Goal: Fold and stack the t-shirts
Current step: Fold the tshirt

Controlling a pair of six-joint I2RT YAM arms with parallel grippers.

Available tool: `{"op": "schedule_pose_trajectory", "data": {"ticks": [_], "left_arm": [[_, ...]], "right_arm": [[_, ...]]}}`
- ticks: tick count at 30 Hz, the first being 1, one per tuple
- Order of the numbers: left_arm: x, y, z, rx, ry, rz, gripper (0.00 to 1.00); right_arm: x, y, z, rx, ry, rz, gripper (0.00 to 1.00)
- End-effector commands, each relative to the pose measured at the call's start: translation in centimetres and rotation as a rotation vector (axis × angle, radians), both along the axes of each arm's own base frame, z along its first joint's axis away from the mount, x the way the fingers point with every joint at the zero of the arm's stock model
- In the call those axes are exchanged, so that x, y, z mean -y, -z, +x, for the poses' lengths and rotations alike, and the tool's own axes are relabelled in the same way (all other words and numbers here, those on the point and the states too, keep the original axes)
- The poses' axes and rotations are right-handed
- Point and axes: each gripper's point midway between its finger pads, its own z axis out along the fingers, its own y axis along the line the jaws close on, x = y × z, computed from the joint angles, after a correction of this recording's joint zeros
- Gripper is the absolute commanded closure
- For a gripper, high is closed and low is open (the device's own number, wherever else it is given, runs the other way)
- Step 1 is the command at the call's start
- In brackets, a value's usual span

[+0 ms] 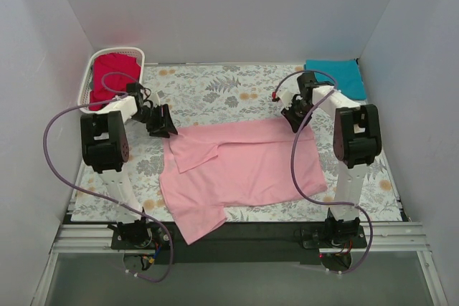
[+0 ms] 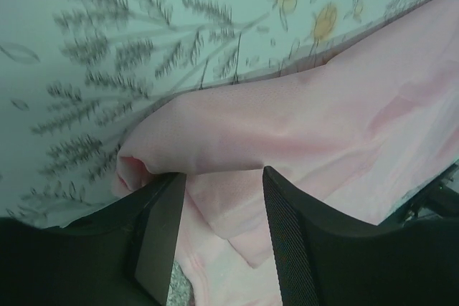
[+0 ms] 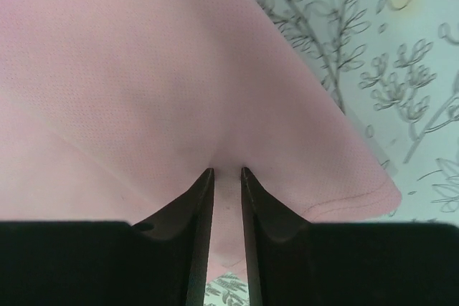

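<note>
The light pink t-shirt (image 1: pixel 240 170) lies spread across the middle of the table, with one sleeve hanging toward the near edge. My left gripper (image 1: pixel 162 124) is at its far left corner. In the left wrist view the left gripper (image 2: pixel 222 177) is open, with a folded edge of pink cloth (image 2: pixel 301 120) between the spread fingers. My right gripper (image 1: pixel 295 118) is at the shirt's far right corner. In the right wrist view it (image 3: pixel 227 171) is shut on a pinch of the pink cloth (image 3: pixel 143 77). The red t-shirt (image 1: pixel 112 77) lies in the basket. The teal t-shirt (image 1: pixel 334 77) lies folded at the far right.
A white lattice basket (image 1: pixel 84 84) stands at the far left corner. A floral tablecloth (image 1: pixel 215 87) covers the table. White walls close in on three sides. The arm bases and cables sit at the near edge.
</note>
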Motion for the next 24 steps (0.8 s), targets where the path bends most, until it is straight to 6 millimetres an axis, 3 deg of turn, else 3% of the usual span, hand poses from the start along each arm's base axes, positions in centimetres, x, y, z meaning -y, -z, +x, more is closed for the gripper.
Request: {"op": "schedule_pose_trajectory", "data": {"ticks": [1,2,5,8,9,10,13,16,20,24], "left_arm": [[-1.0,-0.1,4.3,0.092,-0.021,0.043,0.53],[-1.1,-0.6,5.4,0.114,-0.013,0.042,0.53],[-0.8,-3.5,5.7,0.190,0.034,0.033,0.54],[-0.7,-8.1,4.1,0.307,0.090,0.052,0.57],[-0.7,-8.5,3.2,0.294,0.092,0.056,0.58],[-0.6,-9.4,2.0,0.296,0.097,0.055,0.60],[1.2,-9.0,-3.3,0.235,0.141,0.073,0.60],[3.0,-7.3,-6.4,0.206,0.205,0.158,0.63],[3.6,-5.0,-7.9,0.254,0.292,0.414,0.66],[3.7,-4.1,-8.1,0.238,0.329,0.517,0.70]], "right_arm": [[0.6,2.1,2.7,0.027,0.062,-0.045,0.72],[0.5,1.6,4.1,0.054,0.072,-0.041,0.72],[-0.4,-0.5,5.4,0.094,0.090,0.003,0.70],[-1.0,-3.2,5.0,0.120,0.096,0.048,0.69],[-1.4,-4.9,4.9,0.147,0.094,0.080,0.70],[-1.7,-5.3,4.1,0.133,0.102,0.095,0.69],[-4.1,-9.3,2.0,0.143,0.098,0.211,0.69],[-6.3,-10.9,0.3,0.108,0.111,0.285,0.69],[-7.4,-11.4,-1.2,0.074,0.115,0.322,0.69],[-7.2,-11.3,-2.1,0.063,0.120,0.320,0.69]]}}
